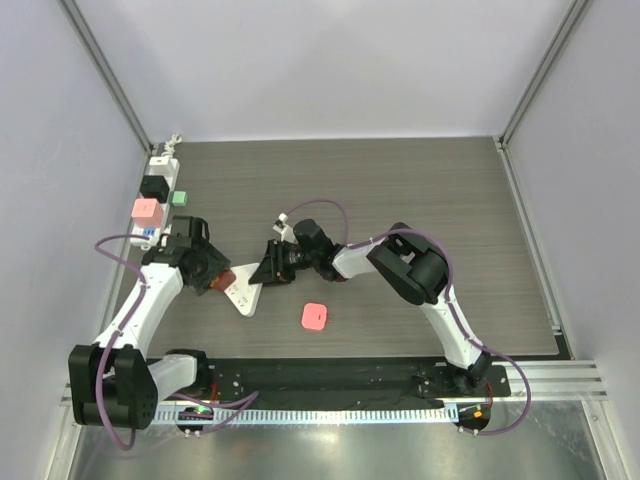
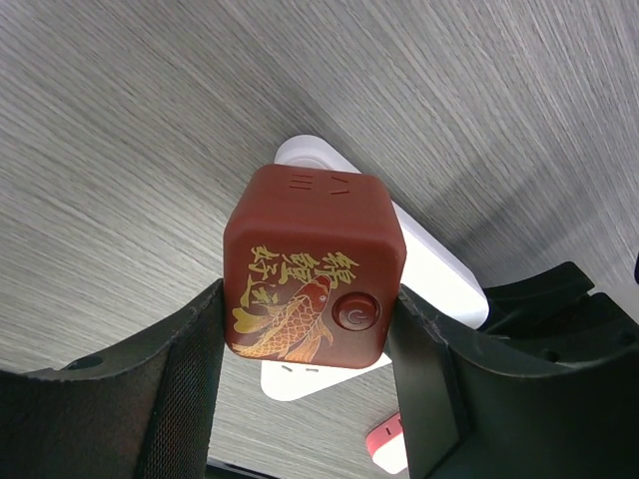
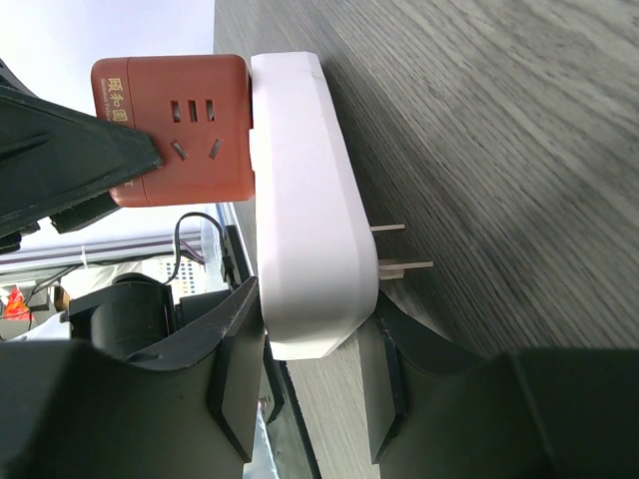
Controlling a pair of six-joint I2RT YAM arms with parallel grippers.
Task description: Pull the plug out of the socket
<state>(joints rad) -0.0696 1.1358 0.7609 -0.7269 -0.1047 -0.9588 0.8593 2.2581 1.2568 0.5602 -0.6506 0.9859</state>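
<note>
Grey table (image 1: 420,190), red plug (image 2: 315,264) within left pincer (image 2: 308,294)

Sm. pink block (image 1: 314,316) on dk wood-grain table (image 1: 420,190), nr front

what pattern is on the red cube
Gold koi fish and gold characters on the red cube, best in the left wrist view.

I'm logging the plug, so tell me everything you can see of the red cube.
The red cube is a smooth, round-cornered block, plastic by its look. One face bears a gold carp, gold characters and a round button; another shows outlet slots. It sits plugged into the white block near one end, which the right jaws clamp. The left jaws flank two opposite sides closely; whether they press it is unclear.
</note>
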